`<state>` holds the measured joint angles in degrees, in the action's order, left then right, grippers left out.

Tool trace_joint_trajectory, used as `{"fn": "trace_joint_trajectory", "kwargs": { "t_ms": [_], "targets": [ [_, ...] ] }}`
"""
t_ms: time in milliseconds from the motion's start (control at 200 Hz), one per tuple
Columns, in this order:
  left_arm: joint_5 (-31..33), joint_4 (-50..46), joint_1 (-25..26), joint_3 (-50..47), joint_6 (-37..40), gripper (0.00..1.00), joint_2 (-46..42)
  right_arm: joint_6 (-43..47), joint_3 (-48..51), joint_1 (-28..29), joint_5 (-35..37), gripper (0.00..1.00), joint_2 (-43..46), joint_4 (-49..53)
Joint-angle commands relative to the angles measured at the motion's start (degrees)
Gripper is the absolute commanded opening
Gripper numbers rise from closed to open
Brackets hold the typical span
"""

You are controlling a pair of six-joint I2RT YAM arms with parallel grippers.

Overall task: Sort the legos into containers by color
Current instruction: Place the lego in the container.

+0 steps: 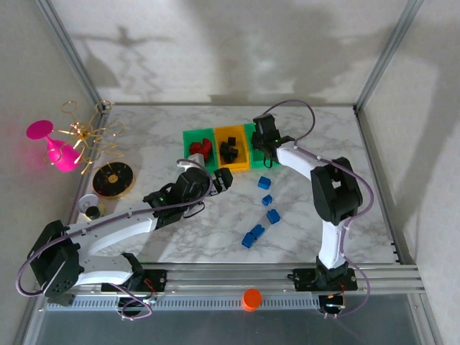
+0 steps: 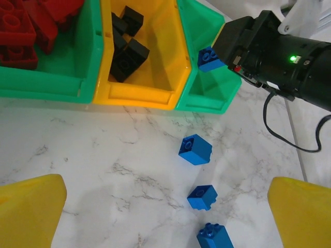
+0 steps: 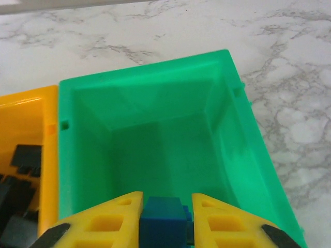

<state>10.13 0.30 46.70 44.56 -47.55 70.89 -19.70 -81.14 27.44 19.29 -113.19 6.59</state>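
The containers are three joined bins: a green one (image 1: 195, 147) holding red legos (image 2: 20, 31), a yellow one (image 1: 231, 147) holding black legos (image 2: 126, 54), and a right green one (image 3: 145, 98) with a bare floor. My right gripper (image 3: 166, 200) hovers over that right bin, shut on a blue lego (image 3: 164, 222); the same brick (image 2: 208, 58) hangs at the bin's rim in the left wrist view. Several blue legos (image 1: 267, 199) lie loose on the marble. My left gripper (image 2: 166, 181) is open above the table, left of three of them (image 2: 195, 149).
A black-and-gold dish (image 1: 113, 179), a small white cup (image 1: 91, 207), a pink glass (image 1: 57, 147) and a gold wire ornament (image 1: 86, 133) stand at the far left. An orange round cap (image 1: 251, 298) lies on the front rail. Frame posts rise at the back corners.
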Motion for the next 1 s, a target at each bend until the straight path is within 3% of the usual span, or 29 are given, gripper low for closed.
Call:
{"fn": "trace_joint_trajectory", "kwargs": {
  "t_ms": [0, 270, 411, 581, 996],
  "targets": [
    [-1.0, 0.8, -0.6, 2.4, 2.2, 1.0, 0.8, 4.6, -3.2, -0.4, 0.3, 0.23, -2.6, -2.5],
    [-1.2, 0.3, -1.0, 3.4, 3.5, 1.0, 2.3, 6.4, -6.8, -1.3, 0.2, 0.28, -6.3, -2.5],
    [-1.6, 0.1, -1.0, 3.8, 3.7, 1.0, 2.6, 6.6, -7.2, -1.3, -0.8, 0.35, -5.1, -2.3],
    [-1.9, -0.2, -1.0, 3.6, 3.8, 1.0, 1.3, 5.8, -6.5, -1.3, -1.6, 0.36, -1.7, -0.5],
    [-1.9, -1.3, 2.7, 0.6, 2.0, 1.0, -2.4, -0.1, 12.1, 0.2, -7.3, 0.45, 15.5, 0.8]
  ]
}}
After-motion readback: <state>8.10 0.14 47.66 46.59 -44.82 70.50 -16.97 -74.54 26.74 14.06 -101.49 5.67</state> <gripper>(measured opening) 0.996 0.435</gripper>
